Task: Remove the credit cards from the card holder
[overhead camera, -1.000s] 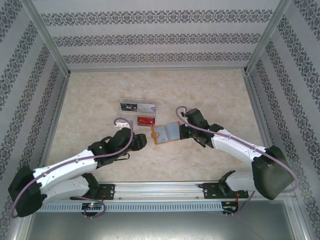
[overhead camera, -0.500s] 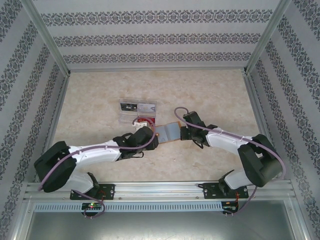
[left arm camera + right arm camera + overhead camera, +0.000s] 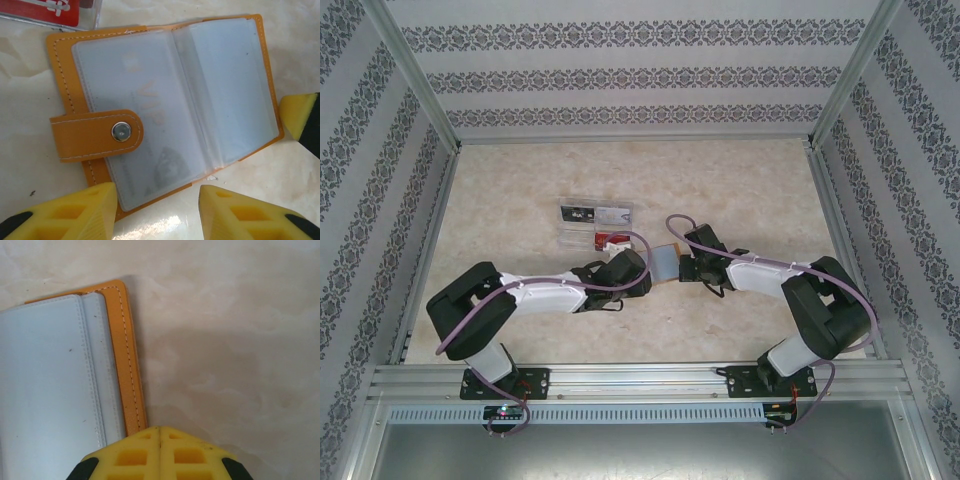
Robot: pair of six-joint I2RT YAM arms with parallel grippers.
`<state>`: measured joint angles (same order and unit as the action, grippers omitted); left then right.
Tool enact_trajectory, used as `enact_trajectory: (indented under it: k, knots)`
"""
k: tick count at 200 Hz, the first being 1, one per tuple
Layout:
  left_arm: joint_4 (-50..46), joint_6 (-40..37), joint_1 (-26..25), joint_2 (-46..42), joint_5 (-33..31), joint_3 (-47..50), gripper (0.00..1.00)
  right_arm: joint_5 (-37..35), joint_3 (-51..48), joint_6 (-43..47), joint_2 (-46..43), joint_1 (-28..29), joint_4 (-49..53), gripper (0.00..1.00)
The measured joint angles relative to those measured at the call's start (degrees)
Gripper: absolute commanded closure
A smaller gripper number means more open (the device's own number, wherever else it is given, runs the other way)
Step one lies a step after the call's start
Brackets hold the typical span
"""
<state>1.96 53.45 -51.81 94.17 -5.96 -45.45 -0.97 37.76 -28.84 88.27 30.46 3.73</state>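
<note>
The open card holder [image 3: 165, 100] is lying crosswise, tab [image 3: 95, 136] pointing left, the left gripper [image 3: 155, 212] gaping empty over its edge, the right gripper [image 3: 160, 442] clenched beside its rim.

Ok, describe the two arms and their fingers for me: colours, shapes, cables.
Both the left arm and the right arm have white links joined by bulky black joints. A lilac cable runs along each, looping free near the wrist. The fingers are yellow wedge-shaped blocks with recessed square pockets and black patches at their outer corners.
</note>
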Motion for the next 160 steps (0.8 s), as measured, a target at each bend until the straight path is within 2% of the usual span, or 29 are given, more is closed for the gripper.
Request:
enact_trajectory:
  k: [160]
  knots:
    - [-1.49,1.05,0.0,3.58,-1.77,-2.84,0.53,1.51,0.0,0.0,0.02,-0.35,-0.39,1.0]
